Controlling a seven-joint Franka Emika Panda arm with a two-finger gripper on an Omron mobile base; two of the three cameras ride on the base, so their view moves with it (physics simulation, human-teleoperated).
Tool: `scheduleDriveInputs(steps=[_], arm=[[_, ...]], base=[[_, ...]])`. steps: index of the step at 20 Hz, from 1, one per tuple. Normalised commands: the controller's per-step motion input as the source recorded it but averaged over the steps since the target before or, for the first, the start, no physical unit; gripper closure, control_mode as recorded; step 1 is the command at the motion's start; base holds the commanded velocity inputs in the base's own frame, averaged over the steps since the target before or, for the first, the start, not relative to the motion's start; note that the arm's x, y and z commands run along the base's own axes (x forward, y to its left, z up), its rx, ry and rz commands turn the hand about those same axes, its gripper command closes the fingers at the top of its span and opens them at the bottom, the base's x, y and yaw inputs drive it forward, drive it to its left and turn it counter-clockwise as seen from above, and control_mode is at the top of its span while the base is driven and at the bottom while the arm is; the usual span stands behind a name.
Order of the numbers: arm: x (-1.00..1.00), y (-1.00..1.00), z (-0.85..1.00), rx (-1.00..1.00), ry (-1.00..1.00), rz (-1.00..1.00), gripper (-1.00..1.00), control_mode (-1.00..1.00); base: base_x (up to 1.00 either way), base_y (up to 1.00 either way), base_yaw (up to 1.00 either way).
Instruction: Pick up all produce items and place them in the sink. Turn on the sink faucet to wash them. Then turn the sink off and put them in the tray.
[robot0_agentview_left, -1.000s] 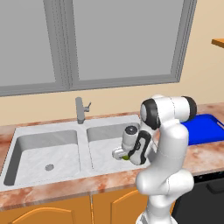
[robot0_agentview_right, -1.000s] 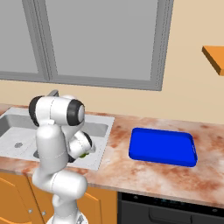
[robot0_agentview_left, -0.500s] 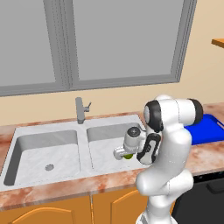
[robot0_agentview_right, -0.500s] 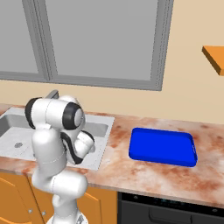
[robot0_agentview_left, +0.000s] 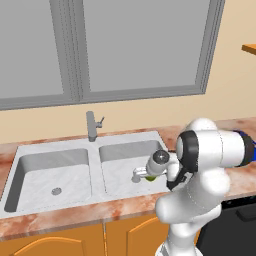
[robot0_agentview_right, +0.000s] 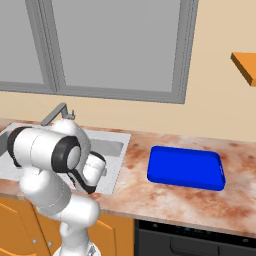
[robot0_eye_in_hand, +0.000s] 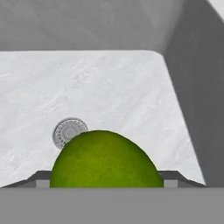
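My gripper (robot0_agentview_left: 141, 175) hangs low over the right bowl of the pale marbled sink (robot0_agentview_left: 95, 151), shut on a small round yellow-green lime (robot0_agentview_left: 150, 177). Seen from the hand, the lime (robot0_eye_in_hand: 105, 159) bulges between the two dark fingertips (robot0_eye_in_hand: 40, 176), just above the bowl floor and next to the round drain (robot0_eye_in_hand: 69, 131). The grey angular faucet (robot0_agentview_left: 91, 125) stands behind the divider between the bowls, its lever to the right. The bright blue tray (robot0_agentview_right: 185, 167) lies on the counter to the right of the sink (robot0_agentview_right: 114, 149).
The left bowl has its own drain (robot0_agentview_left: 56, 190). A window runs along the wall behind the faucet (robot0_agentview_right: 58, 113). The brown speckled counter (robot0_agentview_right: 165, 200) surrounds the tray. An orange shelf (robot0_agentview_right: 245, 67) juts out at the upper right. A dark appliance front (robot0_agentview_right: 200, 240) sits below the counter.
The arm's elbow has swung to the right and the hand has shifted a little to the right in the right bowl, still holding the lime.
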Motion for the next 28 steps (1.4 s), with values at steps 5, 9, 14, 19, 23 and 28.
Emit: scheduleDriveInputs(steps=[5,9,14,19,23,28], arm=[[0.06,0.0,0.98,-0.01,-0.01,-0.03,1.0,-1.0],[0.19,0.0,1.0,-0.04,0.0,0.0,1.0,-1.0],[0.16,0.0,1.0,-0.06,0.0,0.0,1.0,-1.0],[0.08,0.01,1.0,-0.07,0.0,-0.01,1.0,-1.0],[0.01,0.0,1.0,-0.08,0.03,-0.03,1.0,-1.0],[0.0,0.0,1.0,-0.08,0.1,-0.07,1.0,-1.0]], base=[[0.0,0.0,0.0],[0.0,0.0,0.0],[0.0,0.0,0.0],[0.0,0.0,0.0],[0.0,0.0,0.0],[0.0,0.0,0.0]])
